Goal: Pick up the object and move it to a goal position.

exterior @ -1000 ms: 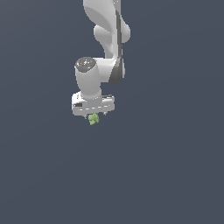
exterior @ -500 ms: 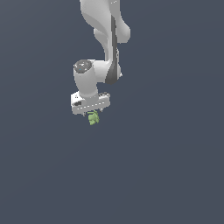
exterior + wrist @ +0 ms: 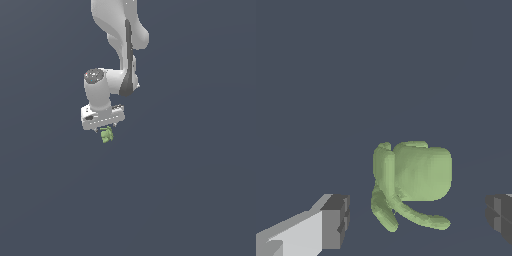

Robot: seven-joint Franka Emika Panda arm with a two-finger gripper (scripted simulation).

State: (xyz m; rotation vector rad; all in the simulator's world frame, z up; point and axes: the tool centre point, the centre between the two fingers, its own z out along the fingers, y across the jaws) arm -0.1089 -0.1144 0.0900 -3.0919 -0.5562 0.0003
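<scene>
The object (image 3: 106, 135) is a tiny light-green lump with a blocky body and thin curved limbs. In the exterior view it shows just under the white hand of the arm. My gripper (image 3: 106, 130) points down over it. The wrist view shows the object (image 3: 418, 172) lying between the two dark fingertips (image 3: 336, 220), and a gap of bare floor is visible on each side of it. My gripper (image 3: 417, 221) is open, and neither pad touches the object. Whether the object rests on the floor cannot be told from the exterior view.
A uniform dark grey-blue ground (image 3: 190, 200) fills both views. The white arm links (image 3: 120, 30) rise above the hand toward the top of the exterior view.
The hand and wrist have drifted slightly toward the exterior view's left and the upper links have shifted. The green object stays at nearly the same spot under the hand.
</scene>
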